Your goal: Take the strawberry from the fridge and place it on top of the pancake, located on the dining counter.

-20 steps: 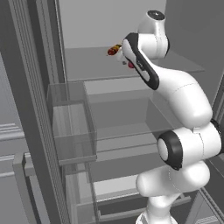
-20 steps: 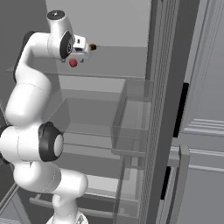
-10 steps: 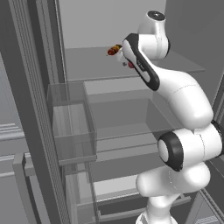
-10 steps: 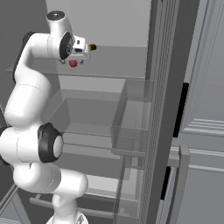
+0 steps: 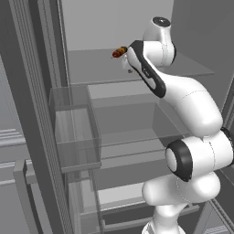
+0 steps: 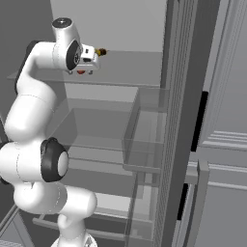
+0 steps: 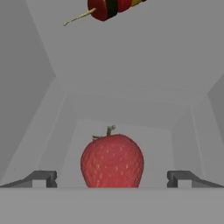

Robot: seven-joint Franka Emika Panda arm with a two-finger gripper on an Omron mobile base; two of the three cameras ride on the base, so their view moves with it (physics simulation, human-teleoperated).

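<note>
Reaching into the open fridge (image 5: 41, 114), the arm has its gripper (image 7: 112, 177) spread wide, with the strawberry (image 7: 112, 161) lying on its side between the two fingertips and nothing yet held. From left to right in the hand view: the left fingertip (image 7: 41, 178) stands apart from the fruit, the berry fills the middle, and the right fingertip (image 7: 181, 178) is about as far off on its side. Above and beyond lies a skewer (image 7: 107, 8), well clear.

The main risk, I judge, is closing too early: the berry is rounded and tapered, so fingers meeting it off its widest part could squeeze it out and roll it along the shelf (image 6: 125, 72). How deep the fingers reach past it is hard to tell here, perhaps not far enough. A hard squeeze could also twist it round.
</note>
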